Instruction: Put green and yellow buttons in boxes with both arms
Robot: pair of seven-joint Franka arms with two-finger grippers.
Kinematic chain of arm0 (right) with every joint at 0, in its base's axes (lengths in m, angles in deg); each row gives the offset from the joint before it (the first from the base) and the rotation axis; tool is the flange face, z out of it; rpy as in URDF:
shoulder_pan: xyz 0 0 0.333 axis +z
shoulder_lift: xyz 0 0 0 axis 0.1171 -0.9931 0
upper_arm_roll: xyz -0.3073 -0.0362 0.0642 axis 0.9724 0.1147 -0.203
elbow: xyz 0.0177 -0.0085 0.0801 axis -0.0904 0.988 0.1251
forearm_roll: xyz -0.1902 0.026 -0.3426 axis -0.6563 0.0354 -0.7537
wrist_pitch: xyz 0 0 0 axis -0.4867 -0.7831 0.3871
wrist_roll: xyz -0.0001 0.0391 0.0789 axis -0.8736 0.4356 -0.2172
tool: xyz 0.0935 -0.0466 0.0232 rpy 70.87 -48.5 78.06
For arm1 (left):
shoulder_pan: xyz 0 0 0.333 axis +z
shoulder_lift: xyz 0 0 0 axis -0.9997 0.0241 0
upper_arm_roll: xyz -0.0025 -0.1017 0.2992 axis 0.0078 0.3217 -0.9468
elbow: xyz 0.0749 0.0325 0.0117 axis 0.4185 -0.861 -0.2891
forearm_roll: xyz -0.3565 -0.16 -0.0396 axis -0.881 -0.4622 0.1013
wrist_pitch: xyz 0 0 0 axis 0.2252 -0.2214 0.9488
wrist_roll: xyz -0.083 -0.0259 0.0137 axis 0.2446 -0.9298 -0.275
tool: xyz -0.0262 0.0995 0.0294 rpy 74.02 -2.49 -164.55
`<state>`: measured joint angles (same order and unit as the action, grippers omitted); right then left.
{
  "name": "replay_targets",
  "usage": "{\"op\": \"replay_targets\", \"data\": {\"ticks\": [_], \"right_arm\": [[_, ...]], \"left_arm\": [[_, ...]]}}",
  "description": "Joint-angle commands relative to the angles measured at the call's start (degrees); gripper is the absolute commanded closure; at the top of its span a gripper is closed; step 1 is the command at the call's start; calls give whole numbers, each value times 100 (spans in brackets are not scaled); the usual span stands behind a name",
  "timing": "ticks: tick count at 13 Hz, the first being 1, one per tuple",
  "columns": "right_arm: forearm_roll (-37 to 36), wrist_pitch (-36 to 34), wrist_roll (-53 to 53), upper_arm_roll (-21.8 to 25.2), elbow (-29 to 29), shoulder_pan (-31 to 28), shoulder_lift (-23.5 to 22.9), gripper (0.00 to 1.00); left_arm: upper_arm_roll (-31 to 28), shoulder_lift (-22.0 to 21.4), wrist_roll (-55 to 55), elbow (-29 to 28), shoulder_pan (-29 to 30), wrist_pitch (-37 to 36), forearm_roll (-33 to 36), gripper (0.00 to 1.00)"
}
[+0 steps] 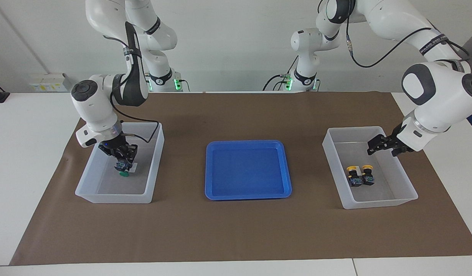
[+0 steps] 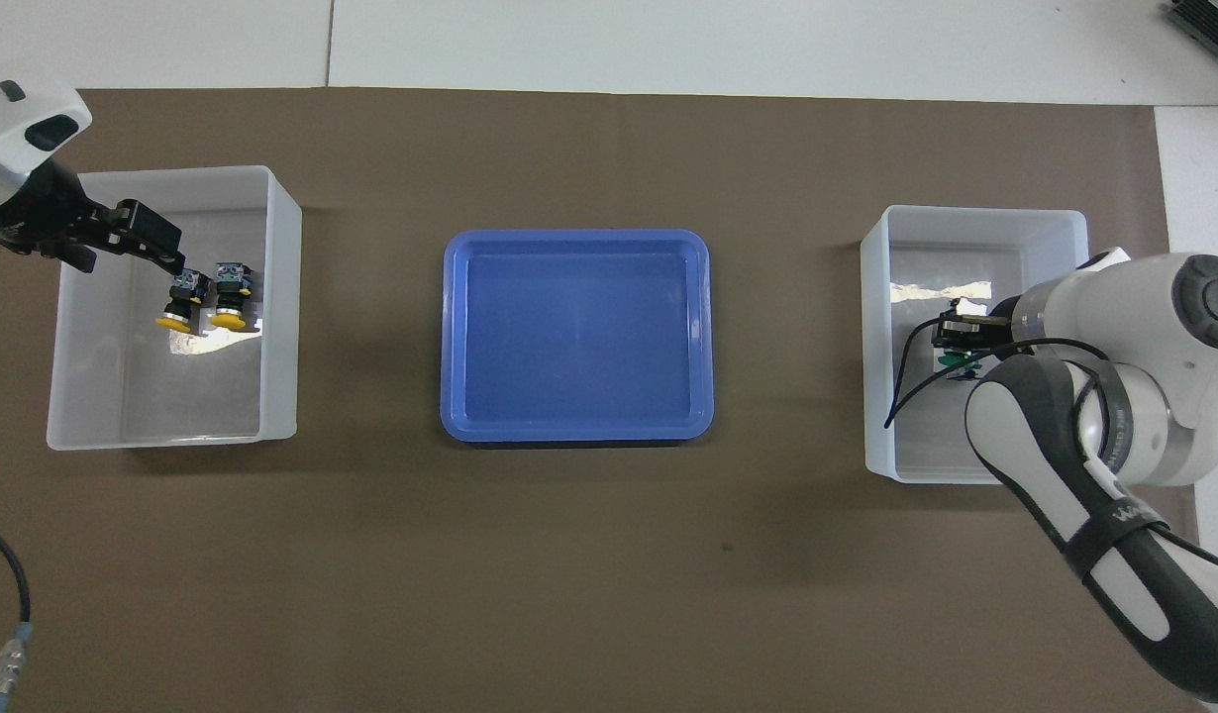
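Right pincer [image 1: 122,163] pinching green-capped black push-button [image 1: 124,173], low in translucent plastic box [image 1: 155,168], touching or hovering unclear. Lower gently, release beside first green button. Left pincer [image 1: 382,145] spread over other clear box [image 1: 408,191]; two yellow-capped black push-buttons [image 1: 359,174] inside.

Your work surface is a white table [image 1: 32,145] with a seam visible in its top along the edge farthest from the robots. A large brown paper mat [image 1: 236,230] covers most of it, leaving white margins at both arms' ends. Three containers sit directly on the mat in a row. In the overhead view, you find the blue tray [image 2: 454,337] at the centre, a translucent white box [image 2: 282,297] at 9 o'clock from it, toward the left arm's end, and a second translucent white box [image 2: 876,327] at 3 o'clock, toward the right arm's end. Both boxes stand well apart from the tray.
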<state>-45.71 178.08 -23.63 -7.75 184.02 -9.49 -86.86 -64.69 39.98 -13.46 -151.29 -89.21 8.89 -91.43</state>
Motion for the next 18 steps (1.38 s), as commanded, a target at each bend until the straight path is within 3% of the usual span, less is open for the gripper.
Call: {"op": "replay_targets", "data": {"ticks": [1, 2, 5, 10, 18], "right_arm": [[191, 208, 166, -29, 229, -23, 136, 12], [199, 199, 166, -29, 220, -23, 136, 0], [191, 68, 122, -37, -77, -5, 250, 0], [-221, -1801, 122, -38, -1315, 65, 821, 0], [-372, -4668, 192, -29, -3294, 12, 1059, 0]], "left_arm": [[-14, -396, 157, 88, -125, -464, 159, 3], [4, -677, 174, 27, -117, -465, 151, 3], [13, -1591, 219, -998, -125, -430, 151, 2], [13, -2357, 227, -2485, -283, 474, 212, 1], [13, -2376, 966, -2434, -644, 773, 230, 0]]}}
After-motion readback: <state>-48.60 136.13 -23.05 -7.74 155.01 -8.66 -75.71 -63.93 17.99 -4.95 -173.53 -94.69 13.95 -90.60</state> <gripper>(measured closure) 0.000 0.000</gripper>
